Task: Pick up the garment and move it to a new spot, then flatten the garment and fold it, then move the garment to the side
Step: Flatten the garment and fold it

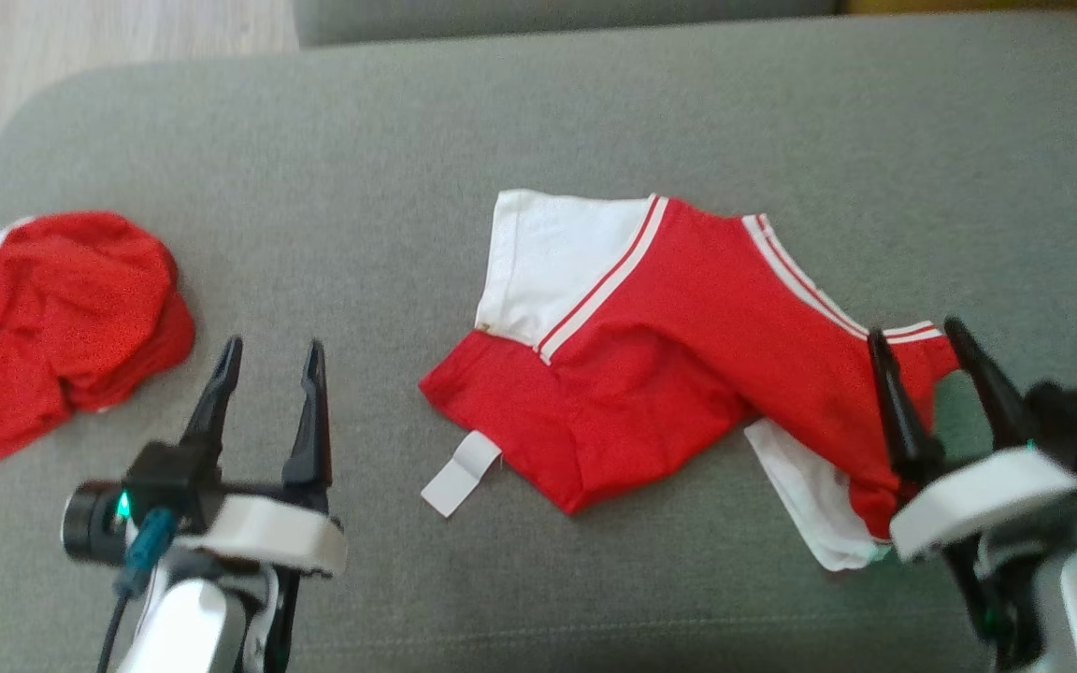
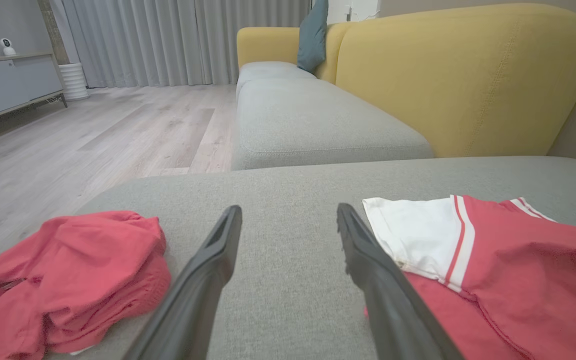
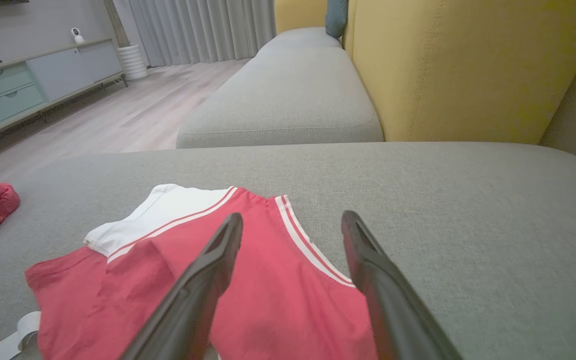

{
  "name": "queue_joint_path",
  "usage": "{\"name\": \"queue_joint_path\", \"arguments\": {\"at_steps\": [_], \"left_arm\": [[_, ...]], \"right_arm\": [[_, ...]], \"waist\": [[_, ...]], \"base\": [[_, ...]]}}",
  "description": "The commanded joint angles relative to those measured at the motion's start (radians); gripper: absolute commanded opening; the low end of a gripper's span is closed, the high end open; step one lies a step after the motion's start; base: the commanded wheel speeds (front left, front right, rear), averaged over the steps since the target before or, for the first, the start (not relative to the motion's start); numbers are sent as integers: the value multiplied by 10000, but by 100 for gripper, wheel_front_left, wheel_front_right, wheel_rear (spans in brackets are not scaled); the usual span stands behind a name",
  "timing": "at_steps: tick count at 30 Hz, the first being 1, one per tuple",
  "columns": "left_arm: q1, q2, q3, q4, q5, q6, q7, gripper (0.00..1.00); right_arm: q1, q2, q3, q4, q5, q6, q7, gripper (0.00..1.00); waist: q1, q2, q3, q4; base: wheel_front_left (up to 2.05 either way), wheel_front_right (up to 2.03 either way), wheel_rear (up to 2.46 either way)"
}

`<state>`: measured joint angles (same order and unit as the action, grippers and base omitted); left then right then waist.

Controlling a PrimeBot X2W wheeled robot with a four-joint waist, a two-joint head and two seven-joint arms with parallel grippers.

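The garment (image 1: 679,346) is a red shirt with white sleeves and white stripes, lying partly folded and rumpled in the middle of the grey cushion (image 1: 538,121). A white label (image 1: 460,474) sticks out at its near left edge. My right gripper (image 1: 915,335) stands open over the garment's right end, nothing between its fingers; in the right wrist view the garment (image 3: 248,280) lies under and between the fingers (image 3: 203,280). My left gripper (image 1: 272,350) is open above bare cushion, left of the garment (image 2: 508,270).
A second red garment (image 1: 43,318) lies crumpled at the cushion's left edge, also seen as a heap (image 2: 68,285) left of my left fingers. A yellow sofa back (image 2: 463,75) rises beyond another grey seat (image 2: 308,120). Wooden floor (image 2: 93,135) lies past the left edge.
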<state>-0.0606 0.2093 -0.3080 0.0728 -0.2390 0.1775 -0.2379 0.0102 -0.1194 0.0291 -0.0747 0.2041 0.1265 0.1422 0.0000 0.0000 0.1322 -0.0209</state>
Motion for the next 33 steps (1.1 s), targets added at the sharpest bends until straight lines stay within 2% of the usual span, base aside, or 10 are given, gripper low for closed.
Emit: {"name": "queue_joint_path", "arguments": {"at_steps": [1, 7, 17, 23, 27, 28, 29, 30, 33], "left_arm": [[-724, 155, 323, -400, 109, 46, -9, 100], [-1484, 1, 160, -438, 210, -27, -60, 100], [-2478, -383, -81, 50, 304, -276, -205, 100], [-2713, -575, -60, 253, 351, -371, -233, 100], [-2753, -679, -38, 249, 400, -433, -235, 100], [-2757, -706, -24, 262, 413, -457, -236, 100], [-2759, -730, -4, 274, 426, -478, -236, 100], [-2757, -754, 14, 288, 441, -500, -236, 100], [-2689, -806, 101, 324, 483, -541, -237, 100]], "right_arm": [[-882, -318, 260, -135, 131, 42, 47, 100], [-2831, -1028, 776, 1244, 831, 42, 301, 100], [-6407, -2194, 3125, 4158, 2232, 42, 1628, 100], [-7509, -2654, 4304, 5814, 2776, 42, 2553, 100], [-7735, -2756, 4649, 6334, 3043, 42, 2817, 100], [-7761, -2767, 4726, 6453, 3176, 42, 2880, 82], [-7782, -2791, 4789, 6523, 3286, 42, 2883, 34], [-7789, -2836, 4854, 6554, 3347, 42, 2840, 0], [-7746, -2960, 4947, 6363, 3426, 42, 2361, 0]], "waist": [[0, 0, 439, 140], [0, 0, 1571, 500], [0, 0, 2714, 1103], [0, 0, 2894, 1305], [0, 0, 2919, 1402], [0, 0, 2910, 1426], [0, 0, 2898, 1449], [0, 0, 2870, 1476], [0, 0, 2726, 1499]], "base": [[0, 0, 0], [0, 0, 0], [0, 0, 0], [0, 0, 0], [0, 0, 0], [0, 0, 0], [0, 0, 0], [0, 0, 0], [0, 0, 0]]}}
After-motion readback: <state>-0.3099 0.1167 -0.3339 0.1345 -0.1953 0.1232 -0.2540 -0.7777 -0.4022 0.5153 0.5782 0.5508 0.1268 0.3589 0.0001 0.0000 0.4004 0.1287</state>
